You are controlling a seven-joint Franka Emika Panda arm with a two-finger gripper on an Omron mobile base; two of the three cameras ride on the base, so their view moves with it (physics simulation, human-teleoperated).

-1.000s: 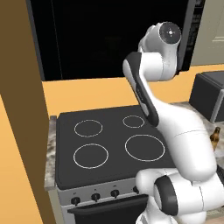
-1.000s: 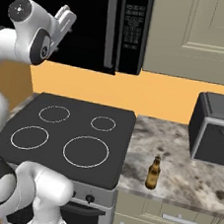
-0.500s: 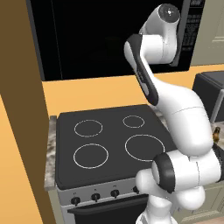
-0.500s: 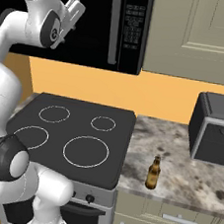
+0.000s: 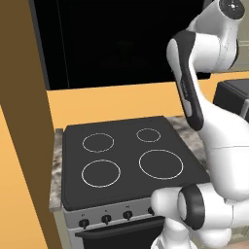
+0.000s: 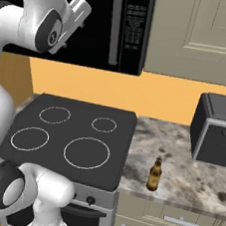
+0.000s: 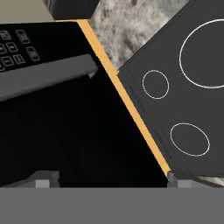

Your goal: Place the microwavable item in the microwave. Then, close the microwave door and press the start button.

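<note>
Nearest the base: control knobs (image 6: 90, 200) along the front of the cooktop (image 6: 72, 137), four ringed burners with nothing on them. Just right of it, on the speckled counter (image 6: 192, 175), a brown glass bottle (image 6: 154, 174), standing upright near the front edge and well apart from any work above. Contents impossible to make out through the dark glass. Further right and back, a dark grey toaster oven (image 6: 218, 130), front shut.

Above the stove, arm (image 6: 43, 23) lifted high with the gripper (image 7: 113, 178) tilted at an angle to the microwave (image 6: 122, 31). Fingertips (image 7: 46, 179) spread wide, nothing between them, close to the microwave door (image 7: 65, 131) but apparently not touching. Looks like a pose for reaching the keypad (image 7: 13, 48) on the right edge, just beyond the bar handle (image 7: 48, 74).

Door lying flush, so closing seems done and the start button probably next. Cannot tell where the green cup is; judged to be inside, behind a window too dark to see through.

Farthest right, beige cabinet doors (image 6: 209, 36).
</note>
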